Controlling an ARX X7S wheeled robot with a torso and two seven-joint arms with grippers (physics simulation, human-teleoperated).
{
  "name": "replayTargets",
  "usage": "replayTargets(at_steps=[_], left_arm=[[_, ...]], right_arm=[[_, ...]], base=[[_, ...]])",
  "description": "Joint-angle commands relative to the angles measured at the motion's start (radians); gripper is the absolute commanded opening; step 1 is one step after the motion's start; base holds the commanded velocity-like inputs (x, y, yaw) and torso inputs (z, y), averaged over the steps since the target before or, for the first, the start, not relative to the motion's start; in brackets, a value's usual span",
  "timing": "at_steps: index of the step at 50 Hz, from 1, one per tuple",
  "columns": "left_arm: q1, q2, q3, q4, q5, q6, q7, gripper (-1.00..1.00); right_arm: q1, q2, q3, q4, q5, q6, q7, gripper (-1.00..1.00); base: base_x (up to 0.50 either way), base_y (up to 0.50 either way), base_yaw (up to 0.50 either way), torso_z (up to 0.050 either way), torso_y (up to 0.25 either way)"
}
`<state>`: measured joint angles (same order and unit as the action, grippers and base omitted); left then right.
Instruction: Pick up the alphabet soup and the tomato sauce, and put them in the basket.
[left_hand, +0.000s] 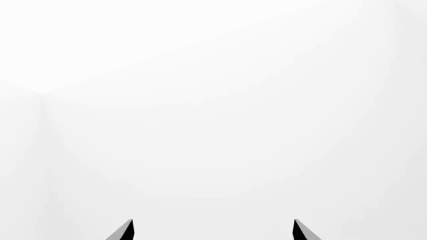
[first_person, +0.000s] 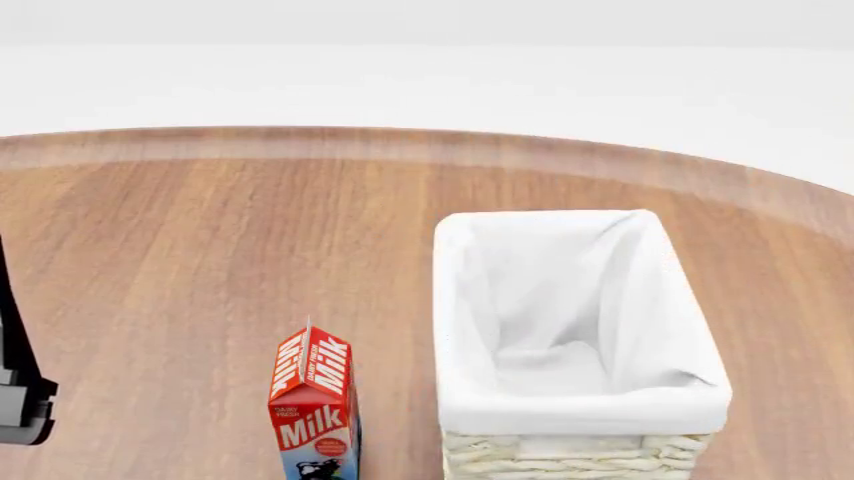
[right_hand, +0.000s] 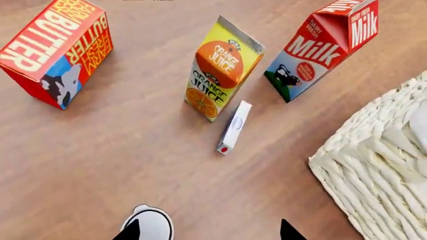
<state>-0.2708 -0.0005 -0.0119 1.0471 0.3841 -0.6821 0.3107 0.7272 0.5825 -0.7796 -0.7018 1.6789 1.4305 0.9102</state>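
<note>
Head view: cream wicker basket (first_person: 583, 455), white cloth lining; both hands spread.

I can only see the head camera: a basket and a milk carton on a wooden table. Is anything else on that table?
Observer: Yes. In the right wrist view an orange juice carton stands beside the milk carton.
Operator: Anything past the juice?
Observer: A butter box, on the juice's far side from the milk.
Operator: Any small cans around?
Observer: No can shows clearly. Only a pale round thing shows close by the right jaws, cut off too much to name.
</note>
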Motion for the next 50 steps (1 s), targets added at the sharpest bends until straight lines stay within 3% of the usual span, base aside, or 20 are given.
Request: replayTargets(at_steps=[1, 7, 10, 12, 18, 24, 25, 29, 31, 34, 43, 46, 50], left_arm=[[0.011, 0.000, -0.011, 0.000, -0.011, 0.013, -0.004, 1.00], [0.012, 0.000, -0.010, 0.000, -0.011, 0.013, -0.005, 1.00], [0.009, 0.000, -0.011, 0.000, -0.011, 0.009, -0.004, 1.00], [0.008, 0.000, -0.009, 0.000, -0.010, 0.009, -0.003, 1.00], [0.013, 0.000, -0.012, 0.000, -0.011, 0.013, -0.003, 1.00], [0.016, 0.000, -0.014, 0.000, -0.014, 0.016, -0.004, 1.00], [0.014, 0.000, -0.015, 0.000, -0.015, 0.015, -0.004, 1.00], [0.012, 0.000, -0.016, 0.000, -0.014, 0.014, -0.002, 1.00], [0.011, 0.000, -0.018, 0.000, -0.016, 0.013, -0.002, 1.00], [0.012, 0.000, -0.015, 0.000, -0.013, 0.013, -0.001, 1.00], [0.010, 0.000, -0.016, 0.000, -0.012, 0.013, 0.000, 1.00], [0.014, 0.000, -0.017, 0.000, -0.016, 0.015, -0.003, 1.00], [0.014, 0.000, -0.017, 0.000, -0.017, 0.017, -0.004, 1.00]], right_arm=[[-0.058, -0.026, -0.021, 0.010, -0.076, -0.052, 0.057, 1.00], [-0.106, -0.035, -0.032, 0.012, -0.164, -0.084, 0.040, 1.00], [-0.083, -0.042, -0.031, 0.017, -0.083, -0.086, 0.105, 1.00], [-0.120, -0.042, -0.049, 0.012, -0.178, -0.103, 0.039, 1.00], [-0.134, -0.049, -0.102, -0.013, -0.197, -0.082, -0.010, 1.00], [-0.106, -0.061, -0.134, -0.046, -0.103, -0.049, 0.066, 1.00], [-0.128, -0.058, -0.159, -0.054, -0.207, -0.058, -0.001, 1.00], [-0.128, -0.054, -0.169, -0.056, -0.235, -0.064, -0.025, 1.00], [-0.100, -0.057, -0.160, -0.054, -0.145, -0.054, 0.037, 1.00], [-0.097, -0.059, -0.168, -0.052, -0.153, -0.053, 0.029, 1.00], [-0.105, -0.061, -0.222, -0.071, -0.273, -0.054, -0.047, 1.00], [-0.122, -0.048, -0.280, -0.077, -0.405, -0.086, -0.129, 1.00], [-0.106, -0.052, -0.292, -0.088, -0.409, -0.081, -0.122, 1.00]], base=[[0.00, 0.00, 0.00, 0.000, 0.000], [0.00, 0.00, 0.00, 0.000, 0.000], [0.00, 0.00, 0.00, 0.000, 0.000], [0.00, 0.00, 0.00, 0.000, 0.000], [0.00, 0.00, 0.00, 0.000, 0.000], [0.00, 0.00, 0.00, 0.000, 0.000], [0.00, 0.00, 0.00, 0.000, 0.000], [0.00, 0.00, 0.00, 0.000, 0.000], [0.00, 0.00, 0.00, 0.000, 0.000], [0.00, 0.00, 0.00, 0.000, 0.000], [0.00, 0.00, 0.00, 0.000, 0.000], [0.00, 0.00, 0.00, 0.000, 0.000], [0.00, 0.00, 0.00, 0.000, 0.000]])
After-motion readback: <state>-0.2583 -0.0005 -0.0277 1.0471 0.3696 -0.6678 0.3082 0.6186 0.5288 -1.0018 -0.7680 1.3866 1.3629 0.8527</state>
